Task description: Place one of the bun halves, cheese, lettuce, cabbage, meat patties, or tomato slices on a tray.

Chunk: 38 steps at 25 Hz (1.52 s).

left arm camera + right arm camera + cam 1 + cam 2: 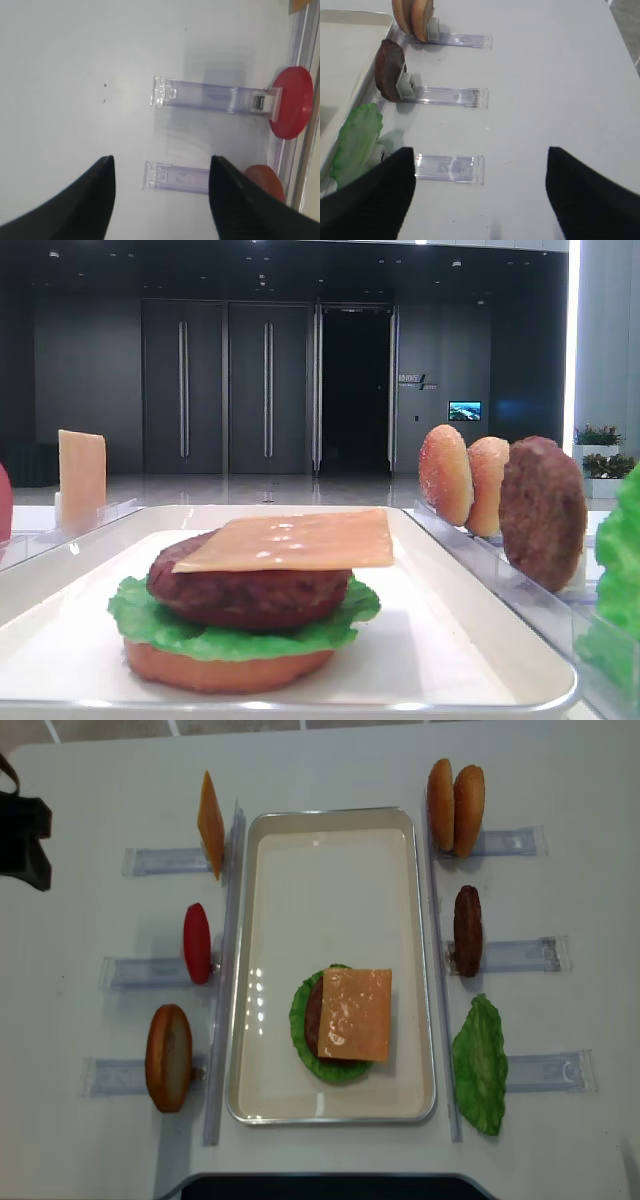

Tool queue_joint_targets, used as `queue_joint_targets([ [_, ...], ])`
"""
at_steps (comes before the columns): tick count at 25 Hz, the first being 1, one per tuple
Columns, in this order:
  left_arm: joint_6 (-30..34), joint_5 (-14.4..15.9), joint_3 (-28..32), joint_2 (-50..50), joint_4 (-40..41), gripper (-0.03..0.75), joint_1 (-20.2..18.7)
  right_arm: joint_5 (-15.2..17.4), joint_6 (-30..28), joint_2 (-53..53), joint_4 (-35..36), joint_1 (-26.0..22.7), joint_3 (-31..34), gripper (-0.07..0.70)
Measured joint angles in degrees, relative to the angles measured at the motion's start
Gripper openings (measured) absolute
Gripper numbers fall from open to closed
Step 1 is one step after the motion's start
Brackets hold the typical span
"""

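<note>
On the white tray (260, 920) a stack stands: flat bun base (215, 667), lettuce (150, 625), meat patty (250, 592) and a cheese slice (355, 1013) on top. Left of the tray, a cheese slice (210, 823), a tomato slice (197, 942) and a bun half (168, 1057) stand on edge. On the right are two bun halves (455, 807), a patty (467, 930) and a lettuce leaf (480, 1063). My left gripper (162, 159) is open over a clear rack (177, 178), away from the food. My right gripper (480, 152) is open over the table beside the lettuce leaf (357, 140).
Clear plastic racks (520, 954) lie on the white table on both sides of the tray. A long clear strip (225, 970) runs along each long side of the tray. A dark part of an arm (22, 830) shows at the table's far left edge.
</note>
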Motion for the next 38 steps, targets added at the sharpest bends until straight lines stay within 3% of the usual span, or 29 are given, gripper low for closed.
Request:
queue_joint_targets([
  [11, 0.0, 0.9, 10.9, -21.9, 0.0, 0.453, 0.0, 0.0, 0.0, 0.0, 0.0, 0.0, 0.0, 0.542],
  [25, 0.0, 1.2, 30.8, -49.8, 0.0, 0.453, 0.0, 0.0, 0.0, 0.0, 0.0, 0.0, 0.0, 0.542],
  [38, 3.6, -3.8, 38.6, -70.1, -3.0, 0.453, 0.0, 0.0, 0.0, 0.0, 0.0, 0.0, 0.0, 0.542],
])
